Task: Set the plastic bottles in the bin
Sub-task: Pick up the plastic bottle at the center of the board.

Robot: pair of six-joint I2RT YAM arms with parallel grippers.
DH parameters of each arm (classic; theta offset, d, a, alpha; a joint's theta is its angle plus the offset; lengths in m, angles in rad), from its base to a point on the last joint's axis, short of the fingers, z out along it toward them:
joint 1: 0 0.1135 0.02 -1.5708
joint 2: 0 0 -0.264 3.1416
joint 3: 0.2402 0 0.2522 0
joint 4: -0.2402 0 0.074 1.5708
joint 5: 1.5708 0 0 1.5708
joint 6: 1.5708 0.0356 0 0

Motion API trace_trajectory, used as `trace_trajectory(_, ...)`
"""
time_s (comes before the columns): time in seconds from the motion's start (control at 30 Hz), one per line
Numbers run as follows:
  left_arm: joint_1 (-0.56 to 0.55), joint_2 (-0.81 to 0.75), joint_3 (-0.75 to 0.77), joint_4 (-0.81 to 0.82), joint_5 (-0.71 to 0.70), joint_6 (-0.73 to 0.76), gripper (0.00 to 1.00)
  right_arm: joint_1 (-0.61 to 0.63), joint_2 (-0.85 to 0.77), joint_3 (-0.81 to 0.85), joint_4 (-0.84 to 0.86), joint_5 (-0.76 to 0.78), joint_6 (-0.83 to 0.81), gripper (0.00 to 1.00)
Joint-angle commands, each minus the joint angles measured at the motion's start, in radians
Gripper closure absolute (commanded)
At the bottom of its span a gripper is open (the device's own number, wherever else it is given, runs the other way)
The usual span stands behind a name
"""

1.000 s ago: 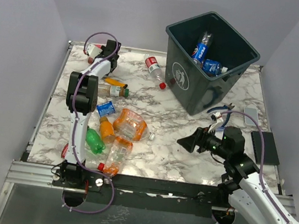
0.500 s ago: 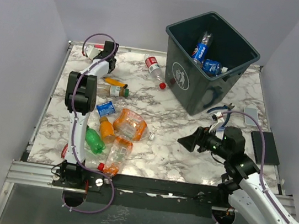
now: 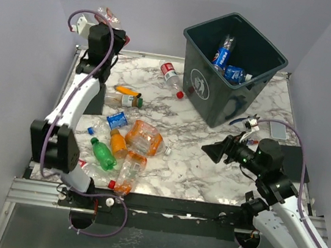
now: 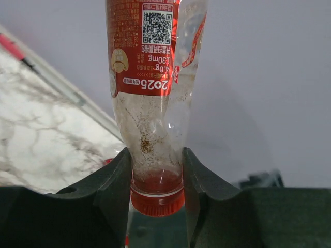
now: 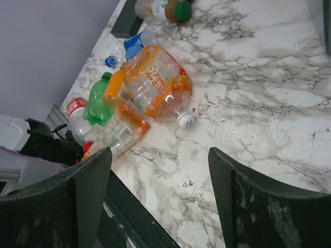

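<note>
Grip: left gripper (image 4: 156,175) clamped on the neck of a clear, red-labelled bottle (image 4: 150,77), just above its red cap (image 4: 156,199).
Position: bottle is in the air over the far-left corner of the table (image 3: 209,167), well apart from the bin (image 3: 218,100).
Other arm: right gripper (image 5: 160,160) spread wide, holding nothing, hovering near the pile of bottles (image 3: 142,136).
Procedure: keep the neck pinched, bring the bottle to the right gripper, and release only once that one holds it. The body may swing.
Unseen: the bottle's far end is cut off in the wrist view. The pile count is unclear and the bin floor is partly hidden.
</note>
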Motion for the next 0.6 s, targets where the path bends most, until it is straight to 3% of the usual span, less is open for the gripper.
trace_trajectory(0.0,-0.103,-0.23,-0.194,0.198,0.193,0.296,1.0,0.005,-0.005,0.068,-0.056,0.047,-0.043,0.22)
trace_trajectory(0.17,-0.32,-0.494,-0.44,0.311,0.254,0.652,1.0,0.004,0.018,0.128,-0.046,0.042,-0.053,0.22)
trace_trajectory(0.37,-0.431,-0.723,-0.796,0.61,0.494,0.69,1.0,0.004,0.015,0.141,0.063,0.016,-0.052,0.21)
trace_trajectory(0.57,-0.571,-0.712,-0.909,0.66,0.568,0.773,1.0,0.004,0.058,0.142,0.208,-0.047,0.001,0.16)
